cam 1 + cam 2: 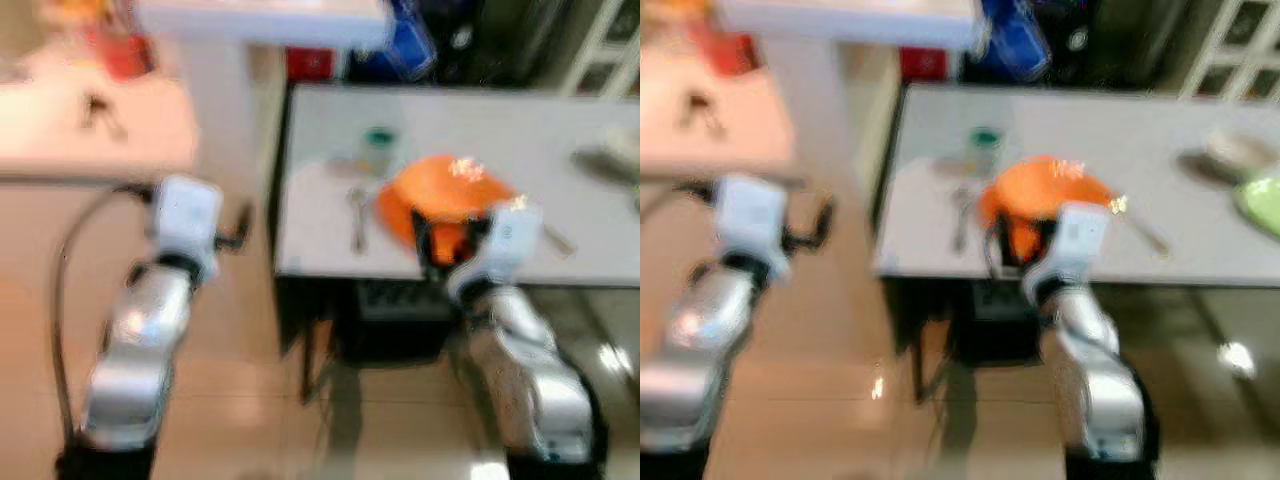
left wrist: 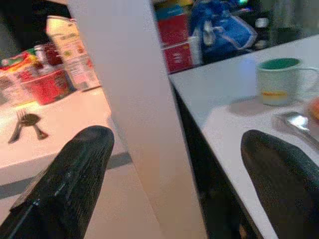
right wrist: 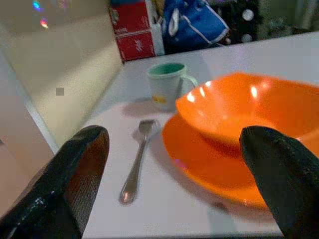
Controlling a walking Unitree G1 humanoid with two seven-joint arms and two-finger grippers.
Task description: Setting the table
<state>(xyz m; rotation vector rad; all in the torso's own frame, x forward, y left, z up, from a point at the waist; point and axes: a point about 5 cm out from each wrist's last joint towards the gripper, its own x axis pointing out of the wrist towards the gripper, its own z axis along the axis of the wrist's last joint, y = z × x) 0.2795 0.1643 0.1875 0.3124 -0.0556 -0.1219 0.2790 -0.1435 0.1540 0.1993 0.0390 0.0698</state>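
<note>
- While the head views blur, the right end effector (image 3: 172, 179) hovers at the near edge of the white worktop (image 3: 279, 50), fingers spread wide, gripping nothing.
- Just ahead, a glossy orange bowl (image 3: 244, 107) sits on a flat orange plate (image 3: 199, 164).
- A silver fork (image 3: 137, 167) lies beside the plate, with a white green-lined mug (image 3: 167, 84) behind.
- Left end effector (image 2: 174, 184) hangs open off the worktop's side.

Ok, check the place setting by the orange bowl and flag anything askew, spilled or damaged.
Nothing stands out. The orange bowl sits upright on its orange plate, the fork lies alongside the plate on the white table, and the mug stands upright behind. No spills visible.
</note>
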